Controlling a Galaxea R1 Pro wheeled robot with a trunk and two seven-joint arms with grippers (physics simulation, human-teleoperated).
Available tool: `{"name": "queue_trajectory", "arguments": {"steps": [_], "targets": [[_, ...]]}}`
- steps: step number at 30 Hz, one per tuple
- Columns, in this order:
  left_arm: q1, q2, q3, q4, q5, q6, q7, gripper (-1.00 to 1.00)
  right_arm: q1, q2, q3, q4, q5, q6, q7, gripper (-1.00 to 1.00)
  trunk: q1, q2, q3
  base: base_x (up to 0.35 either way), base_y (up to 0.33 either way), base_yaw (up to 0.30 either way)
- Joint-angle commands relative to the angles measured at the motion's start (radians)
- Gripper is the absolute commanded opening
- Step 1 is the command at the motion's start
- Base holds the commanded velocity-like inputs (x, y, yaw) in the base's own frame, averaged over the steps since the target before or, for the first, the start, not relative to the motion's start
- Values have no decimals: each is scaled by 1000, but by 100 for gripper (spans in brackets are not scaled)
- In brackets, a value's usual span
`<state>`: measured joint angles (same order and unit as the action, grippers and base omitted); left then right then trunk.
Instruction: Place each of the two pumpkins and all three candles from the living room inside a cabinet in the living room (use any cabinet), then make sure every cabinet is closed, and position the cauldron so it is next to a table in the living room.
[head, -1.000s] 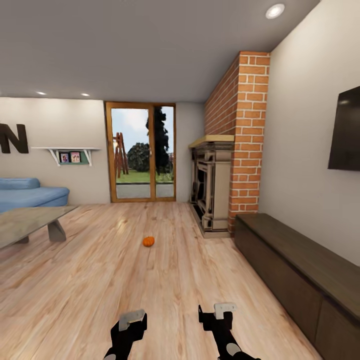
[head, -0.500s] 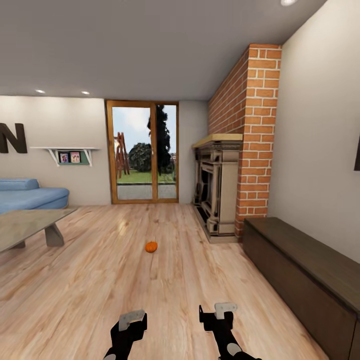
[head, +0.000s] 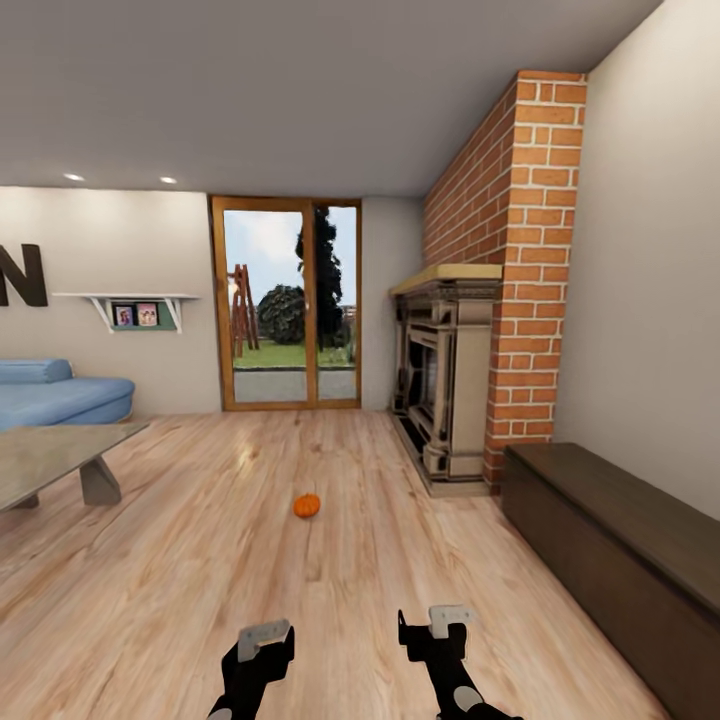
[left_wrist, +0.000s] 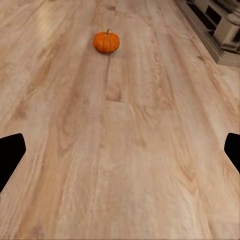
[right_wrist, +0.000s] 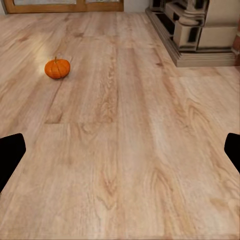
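Note:
One small orange pumpkin (head: 306, 505) lies on the wooden floor ahead of me, between the glass-topped low table (head: 45, 458) at the left and the long dark-brown cabinet (head: 625, 545) along the right wall. The cabinet's fronts look shut. My left gripper (head: 262, 645) and right gripper (head: 437, 632) hang low at the picture's bottom edge, well short of the pumpkin. The left wrist view has the pumpkin (left_wrist: 106, 42) far beyond the open left gripper (left_wrist: 120, 152). From the right wrist, the pumpkin (right_wrist: 57, 68) lies off to one side of the open right gripper (right_wrist: 120, 152). Both grippers hold nothing.
A brick chimney with a stone fireplace (head: 447, 385) stands past the cabinet's far end; its hearth edge (right_wrist: 200, 52) juts onto the floor. A blue sofa (head: 55, 395) sits behind the table. Glass doors (head: 290, 300) close the far wall. Open floor (head: 250, 570) lies between me and the pumpkin.
The whole view has shifted: the camera rolled forward, so the pumpkin, fireplace and cabinet look nearer and the wall screen has left the picture. Both arms keep their pose.

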<state>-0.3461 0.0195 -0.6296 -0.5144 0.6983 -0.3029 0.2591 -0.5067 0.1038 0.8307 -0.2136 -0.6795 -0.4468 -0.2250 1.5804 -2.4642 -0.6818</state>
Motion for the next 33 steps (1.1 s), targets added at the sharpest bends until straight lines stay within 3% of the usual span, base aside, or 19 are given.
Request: {"name": "queue_trajectory", "arguments": {"steps": [1,33], "targets": [[-2,2,-8,-1,6,-4,8,100,-1,3,8,0,-5,-1,-7,100,0,-1,-1,317,132,0],[-2,0,-8,-1,6,-4,8,100,-1,2,8,0,-5,-3,-7,100,0,-1,-1,317,119,0]]}}
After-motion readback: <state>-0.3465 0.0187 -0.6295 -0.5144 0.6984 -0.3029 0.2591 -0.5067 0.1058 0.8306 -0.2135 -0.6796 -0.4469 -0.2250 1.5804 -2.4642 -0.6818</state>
